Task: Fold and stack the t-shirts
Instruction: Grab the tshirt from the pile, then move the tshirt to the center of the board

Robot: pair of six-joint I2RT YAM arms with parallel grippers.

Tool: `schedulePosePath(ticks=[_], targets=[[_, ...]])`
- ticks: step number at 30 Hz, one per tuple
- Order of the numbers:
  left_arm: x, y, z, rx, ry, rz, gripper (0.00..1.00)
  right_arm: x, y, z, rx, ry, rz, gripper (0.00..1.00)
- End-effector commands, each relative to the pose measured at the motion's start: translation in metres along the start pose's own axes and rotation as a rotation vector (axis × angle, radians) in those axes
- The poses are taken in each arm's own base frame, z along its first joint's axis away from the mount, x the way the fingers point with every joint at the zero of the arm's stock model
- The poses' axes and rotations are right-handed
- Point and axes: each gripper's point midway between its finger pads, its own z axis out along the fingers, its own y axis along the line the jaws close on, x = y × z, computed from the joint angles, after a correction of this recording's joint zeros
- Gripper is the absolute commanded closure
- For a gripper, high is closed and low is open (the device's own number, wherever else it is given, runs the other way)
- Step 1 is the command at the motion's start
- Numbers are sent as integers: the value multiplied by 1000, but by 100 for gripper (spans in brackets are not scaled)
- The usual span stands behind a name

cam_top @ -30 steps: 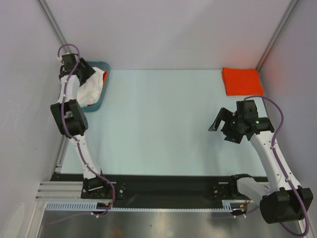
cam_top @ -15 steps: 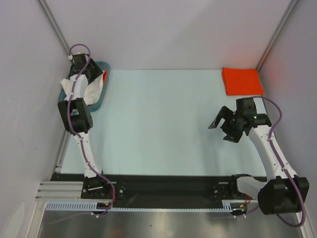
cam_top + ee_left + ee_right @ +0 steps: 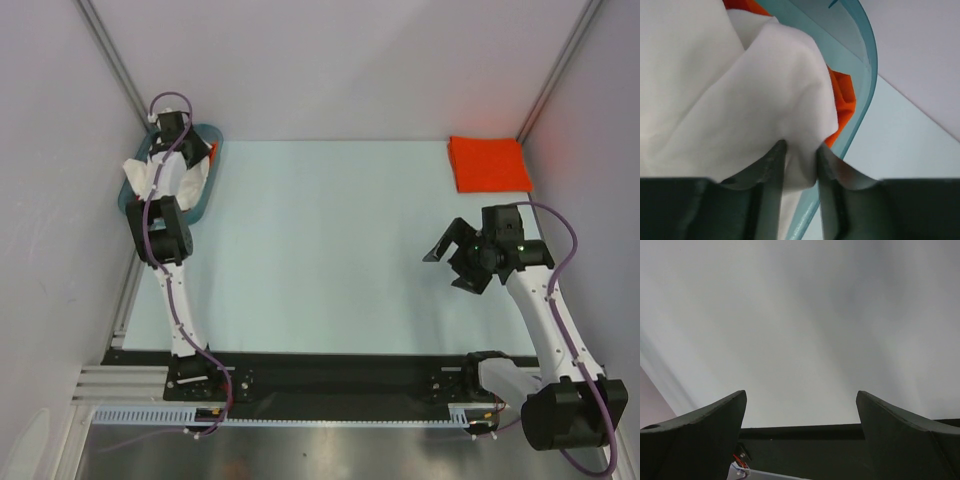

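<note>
The left gripper [image 3: 801,150] is pinched on a fold of the white t-shirt [image 3: 740,100], which bunches just ahead of it in the teal basket [image 3: 867,65]. An orange t-shirt [image 3: 844,107] is tucked beyond, to the gripper's right. The right gripper [image 3: 448,265] hangs over the table [image 3: 320,250] with its jaws wide apart and empty, and a folded orange t-shirt [image 3: 489,164] lies well beyond it.
</note>
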Motion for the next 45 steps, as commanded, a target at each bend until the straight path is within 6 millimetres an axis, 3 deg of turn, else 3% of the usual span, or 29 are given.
schedulePosePath(ticks=[1, 3, 7, 11, 12, 18, 19, 21, 22, 23, 25, 26, 28, 30, 31, 32, 34, 35, 36, 37, 38, 39, 40, 41, 42, 44, 45], targets=[[-28, -18, -6, 45, -84, -14, 68, 0, -5, 2, 24, 6, 31, 0], [-42, -27, -18, 57, -120, -15, 72, -2, 1, 4, 10, 14, 33, 0], [-74, -50, -55, 61, -217, -11, 95, -6, 8, 9, -13, 26, 34, 0], [-103, -73, -97, 83, -309, -34, 100, -11, 13, 18, -13, 51, 15, 0], [-118, -80, -117, 98, -348, -48, 100, -15, 16, 18, -19, 51, 8, 0], [-154, -125, -192, 181, -476, -52, 100, -22, 29, 27, -29, 96, -30, 0], [-164, -138, -224, 218, -517, -46, 100, -25, 33, 28, -26, 93, -43, 0], [-178, -151, -268, 250, -575, -29, 100, -18, 32, 28, 14, 107, -81, 0], [-185, -164, -310, 290, -620, -27, 100, -25, 30, 26, 64, 71, -98, 0], [-192, -167, -336, 306, -660, -29, 100, -20, 27, 26, 98, 94, -124, 0], [-189, -193, -385, 374, -706, 5, 100, -18, 28, 23, 146, 91, -173, 0], [-192, -198, -425, 421, -746, -4, 100, -17, 28, 20, 165, 102, -180, 0], [-171, -211, -446, 474, -705, -4, 100, -14, 29, 16, 160, 137, -193, 0], [-145, -211, -466, 525, -651, -17, 100, -12, 34, 10, 131, 140, -249, 0], [-123, -220, -472, 575, -599, -14, 100, -12, 39, 7, 103, 134, -268, 0], [-95, -212, -469, 589, -532, -23, 99, -12, 42, 3, 78, 118, -288, 0], [-49, -220, -470, 660, -427, 11, 78, -11, 62, -13, -32, 65, -337, 0], [-32, -215, -469, 663, -395, 32, 61, -9, 69, -18, -78, 54, -357, 0], [-2, -197, -459, 630, -333, 43, 16, -6, 76, -27, -124, 35, -379, 0], [27, -192, -455, 650, -246, 68, 0, 4, 87, -30, -182, 59, -410, 0], [61, -175, -432, 601, -154, 91, 0, 11, 90, -31, -210, 80, -430, 0], [75, -159, -436, 576, -120, 104, 0, 22, 92, -28, -229, 123, -446, 0], [103, -142, -432, 534, -45, 139, 0, 34, 96, -25, -250, 154, -498, 0], [137, -120, -413, 487, 21, 190, 0, 41, 95, -20, -254, 174, -516, 1], [145, -111, -427, 525, 24, 204, 2, 47, 95, -16, -252, 190, -524, 2], [184, -87, -418, 514, 122, 265, 8, 61, 99, -2, -279, 228, -519, 4], [194, -83, -418, 529, 151, 285, 10, 73, 107, 0, -341, 274, -518, 5]])
